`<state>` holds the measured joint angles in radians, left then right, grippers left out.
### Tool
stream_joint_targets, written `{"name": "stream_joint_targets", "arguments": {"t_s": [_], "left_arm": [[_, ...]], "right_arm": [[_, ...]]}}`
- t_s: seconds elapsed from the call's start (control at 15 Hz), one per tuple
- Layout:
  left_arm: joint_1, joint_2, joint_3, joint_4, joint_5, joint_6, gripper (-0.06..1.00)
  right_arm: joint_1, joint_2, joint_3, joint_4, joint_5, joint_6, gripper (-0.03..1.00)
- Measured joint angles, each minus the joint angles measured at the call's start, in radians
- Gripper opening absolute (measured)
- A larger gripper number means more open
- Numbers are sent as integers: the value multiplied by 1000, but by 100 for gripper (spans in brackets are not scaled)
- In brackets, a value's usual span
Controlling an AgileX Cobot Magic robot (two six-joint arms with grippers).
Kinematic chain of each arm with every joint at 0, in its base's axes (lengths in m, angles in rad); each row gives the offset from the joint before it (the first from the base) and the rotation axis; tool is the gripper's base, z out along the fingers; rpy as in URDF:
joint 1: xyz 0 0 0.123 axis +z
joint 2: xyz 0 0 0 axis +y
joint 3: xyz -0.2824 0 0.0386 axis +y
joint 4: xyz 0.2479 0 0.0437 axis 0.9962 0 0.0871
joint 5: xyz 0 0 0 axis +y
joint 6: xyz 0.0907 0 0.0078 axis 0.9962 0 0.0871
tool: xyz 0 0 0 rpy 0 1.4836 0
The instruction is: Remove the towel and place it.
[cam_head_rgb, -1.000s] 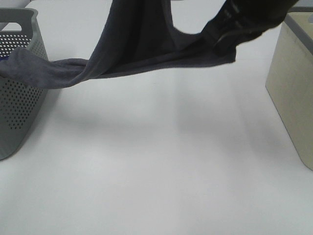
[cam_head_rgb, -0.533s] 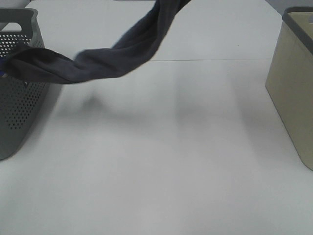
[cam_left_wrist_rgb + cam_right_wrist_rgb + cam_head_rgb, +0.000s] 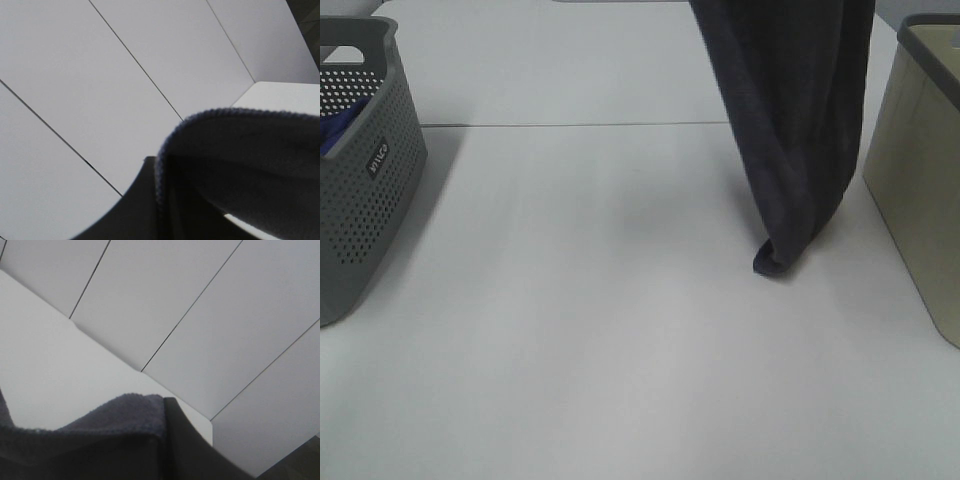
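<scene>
The dark charcoal-grey towel (image 3: 790, 120) hangs in a long vertical fold from above the top edge of the exterior high view, right of centre. Its lowest fold (image 3: 775, 262) touches the white table just left of the beige basket. Both grippers are above that view's frame. In the left wrist view, towel fabric (image 3: 250, 160) drapes over a dark finger (image 3: 132, 210). In the right wrist view, towel fabric (image 3: 100, 440) bunches beside a dark finger (image 3: 195, 450). The towel covers both sets of jaws, and both seem shut on it. Its white tag is not visible.
A grey perforated basket (image 3: 380, 190) stands at the left edge with a blue cloth (image 3: 335, 130) inside. A beige basket (image 3: 920, 180) stands at the right edge, close to the hanging towel. The white table (image 3: 580, 340) lies between them.
The towel has come fully out of the grey basket and swung right. It was stretched from the basket's rim up to the grippers; now it hangs straight down beside the beige basket.
</scene>
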<state>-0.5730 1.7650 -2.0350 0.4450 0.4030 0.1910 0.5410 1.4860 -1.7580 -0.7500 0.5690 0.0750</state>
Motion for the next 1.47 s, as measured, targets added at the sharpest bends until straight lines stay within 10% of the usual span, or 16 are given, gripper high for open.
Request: {"name": "stream_joint_targets", "arguments": {"t_s": [0.87,1.47], "left_arm": [[184,53,0,32,-329,-99,0],[281,262,-119,-22,-692,-105,0]], "right_arm": [[0,137,-6,-573,-226,526,2],[-116,368,-266,-599,-429,608,2]]}}
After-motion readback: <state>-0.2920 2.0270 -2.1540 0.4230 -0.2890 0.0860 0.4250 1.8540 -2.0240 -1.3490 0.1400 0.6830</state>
